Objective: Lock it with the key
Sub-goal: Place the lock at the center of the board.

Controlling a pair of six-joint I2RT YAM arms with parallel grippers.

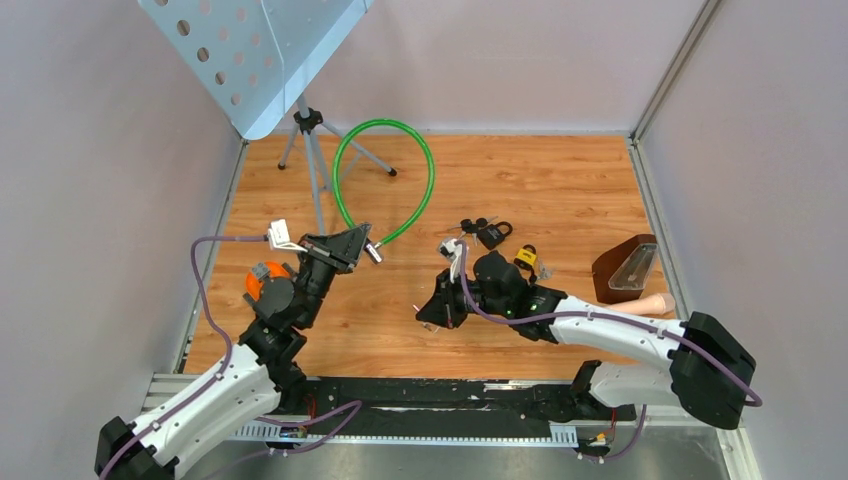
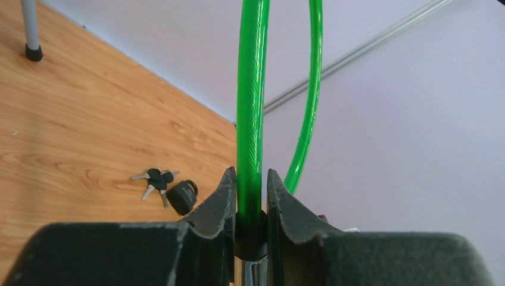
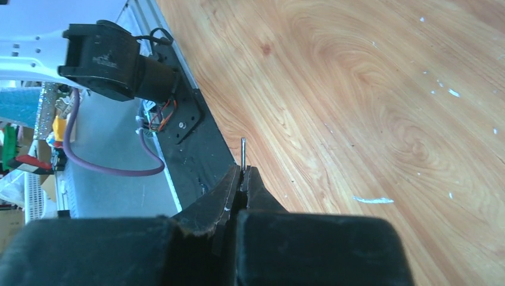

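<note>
Top external: tripod [image 1: 308,120] stands beside the green cable lock [image 1: 388,122].

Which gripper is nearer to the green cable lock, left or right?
Left. The left gripper is clamped on the green cable lock near its metal end. The right gripper hangs to the right of it, clear of the cable, pinching a key.

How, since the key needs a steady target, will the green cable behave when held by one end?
Probably springy, not limp: the green cable, clamped at its end by the left end effector, holds a smooth arc without kinks. Its free loop may sway when moved. The glossy coating looks slippery.
</note>
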